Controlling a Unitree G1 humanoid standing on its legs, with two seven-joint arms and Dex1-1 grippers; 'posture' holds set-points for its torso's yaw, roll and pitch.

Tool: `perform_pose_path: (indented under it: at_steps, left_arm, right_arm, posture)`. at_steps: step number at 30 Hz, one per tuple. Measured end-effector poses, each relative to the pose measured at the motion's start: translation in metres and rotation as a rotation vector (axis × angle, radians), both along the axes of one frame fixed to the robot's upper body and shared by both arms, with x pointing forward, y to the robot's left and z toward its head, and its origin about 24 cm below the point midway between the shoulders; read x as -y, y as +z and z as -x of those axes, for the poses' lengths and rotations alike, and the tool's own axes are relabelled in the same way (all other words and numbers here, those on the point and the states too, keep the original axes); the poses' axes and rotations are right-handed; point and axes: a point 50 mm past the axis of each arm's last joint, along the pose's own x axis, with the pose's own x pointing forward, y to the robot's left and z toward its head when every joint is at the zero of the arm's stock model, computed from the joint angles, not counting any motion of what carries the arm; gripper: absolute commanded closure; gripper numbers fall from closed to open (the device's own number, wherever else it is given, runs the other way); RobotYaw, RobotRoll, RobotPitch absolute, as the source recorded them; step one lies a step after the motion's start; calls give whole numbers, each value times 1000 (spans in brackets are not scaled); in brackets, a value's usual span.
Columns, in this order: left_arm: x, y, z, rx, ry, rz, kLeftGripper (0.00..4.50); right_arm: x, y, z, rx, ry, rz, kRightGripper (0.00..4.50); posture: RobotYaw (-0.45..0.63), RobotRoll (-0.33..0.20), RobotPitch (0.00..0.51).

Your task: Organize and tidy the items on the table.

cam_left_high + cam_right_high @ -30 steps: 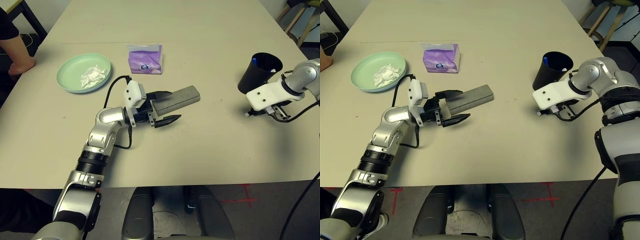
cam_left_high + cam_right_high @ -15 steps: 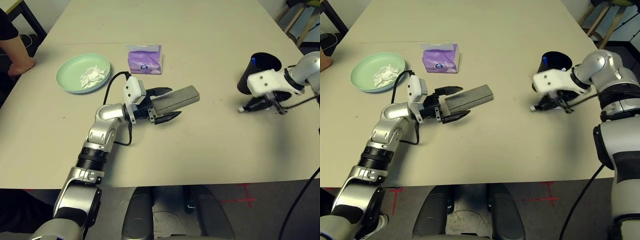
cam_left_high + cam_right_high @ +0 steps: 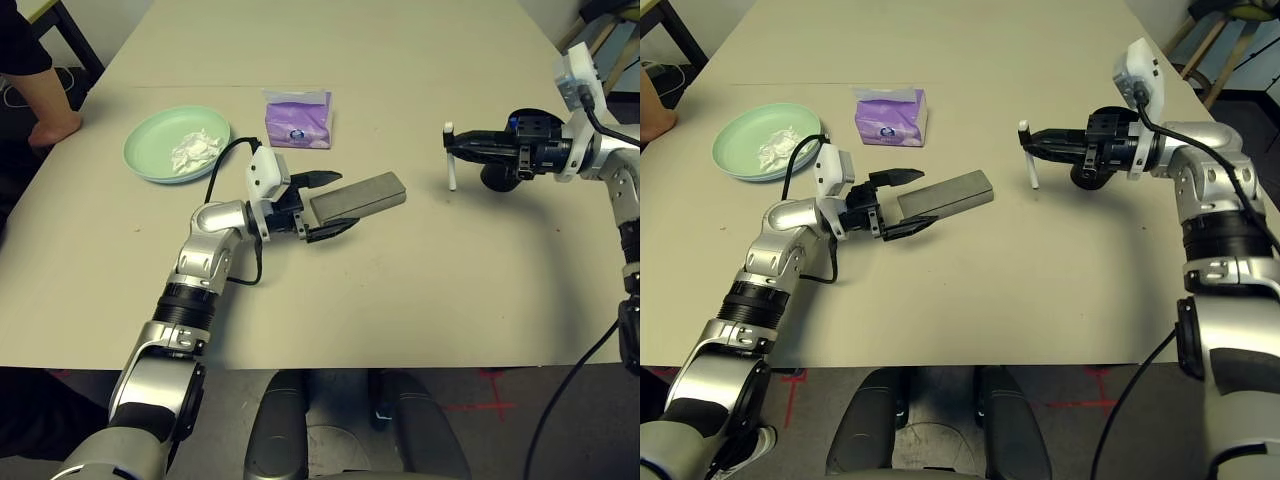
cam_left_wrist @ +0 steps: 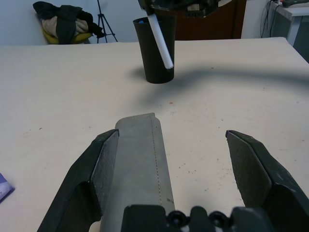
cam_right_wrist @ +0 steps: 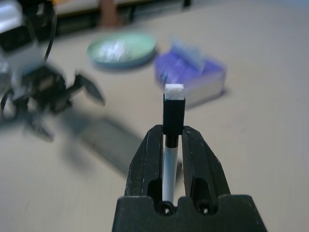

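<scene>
Marker lifted beside the cup, case below spread fingers

The right gripper (image 3: 1026, 140), level above the table (image 3: 1040, 260), pinches a white marker (image 3: 1030, 165) before the black cup (image 4: 154, 48); the left gripper (image 3: 912, 202) gapes above the near end of the grey glasses case (image 3: 945, 193), tissue pack (image 3: 890, 115) and green plate (image 3: 740, 155) beyond.

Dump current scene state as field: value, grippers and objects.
left gripper: open, fingers above the near end of the grey glasses case, which lies on the table
right gripper: shut on a white marker, held above the table
black cup: upright, behind the marker
green plate: holds crumpled tissue
purple tissue pack: beside the plate
</scene>
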Motion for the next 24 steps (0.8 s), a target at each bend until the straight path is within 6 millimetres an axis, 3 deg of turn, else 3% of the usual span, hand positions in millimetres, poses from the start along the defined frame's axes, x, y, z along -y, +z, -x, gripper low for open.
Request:
perform_pose_path:
  at_steps: [4,9,24]
  left_arm:
    - [1,1,-1,8,-9,-1,0]
    - [1,1,-3,7,-9,0,0]
    - [3,2,-6,21,-14,-9,0]
  right_arm:
    - [-5,-1,5,29,-71,-97,4101]
    - [4,11,8,94,-174,-178,4101]
    - [23,39,-2,257,-567,-281,4101]
  posture:
    - [87,0,109]
    - [83,0,97]
    - [81,0,81]
